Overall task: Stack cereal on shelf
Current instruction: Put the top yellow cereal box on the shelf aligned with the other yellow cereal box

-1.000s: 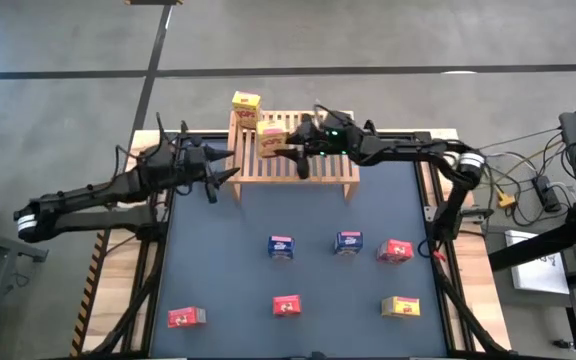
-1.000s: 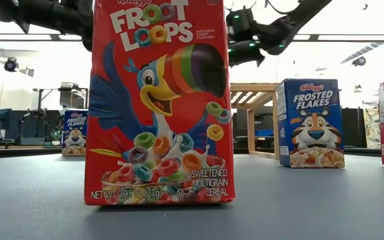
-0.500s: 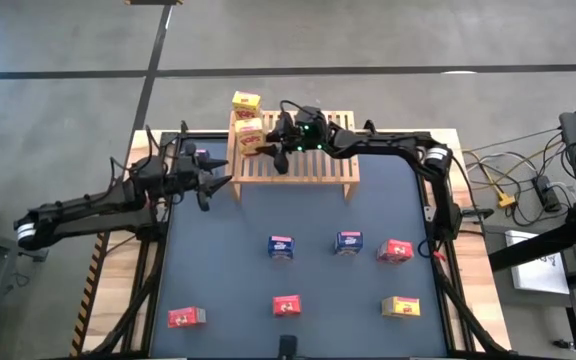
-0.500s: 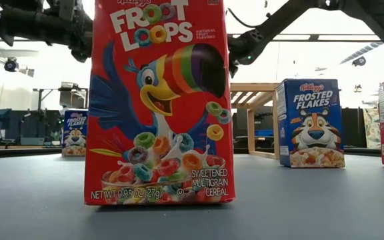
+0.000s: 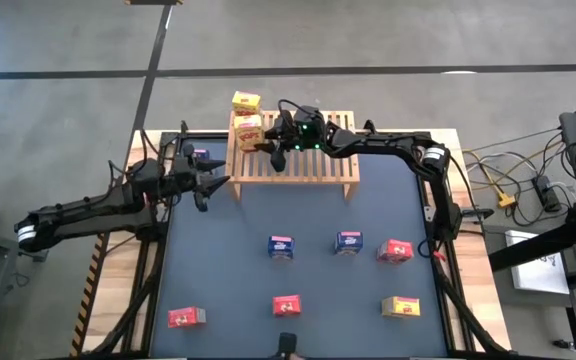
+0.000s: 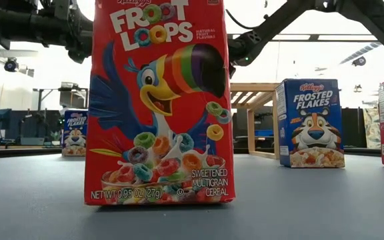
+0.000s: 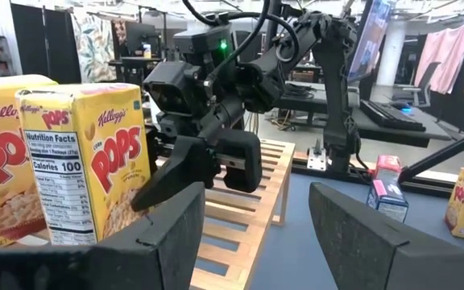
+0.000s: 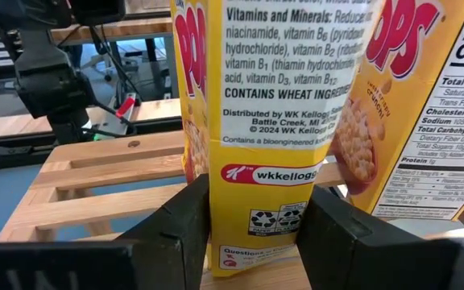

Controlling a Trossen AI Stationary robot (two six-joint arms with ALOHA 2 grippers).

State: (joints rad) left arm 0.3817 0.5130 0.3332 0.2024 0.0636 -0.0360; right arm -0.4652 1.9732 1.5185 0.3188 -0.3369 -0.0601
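Evidently to seat it beside another yellow box (image 5: 245, 102), the right gripper (image 5: 265, 142) has its jaws clamped on a yellow cereal box (image 5: 250, 130) on the shelf (image 5: 313, 165), while the left gripper (image 5: 213, 183) waits nearby, jaws apart.

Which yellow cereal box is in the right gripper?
The yellow box on the shelf nearest the mat, clamped by the right gripper; the others stand free.
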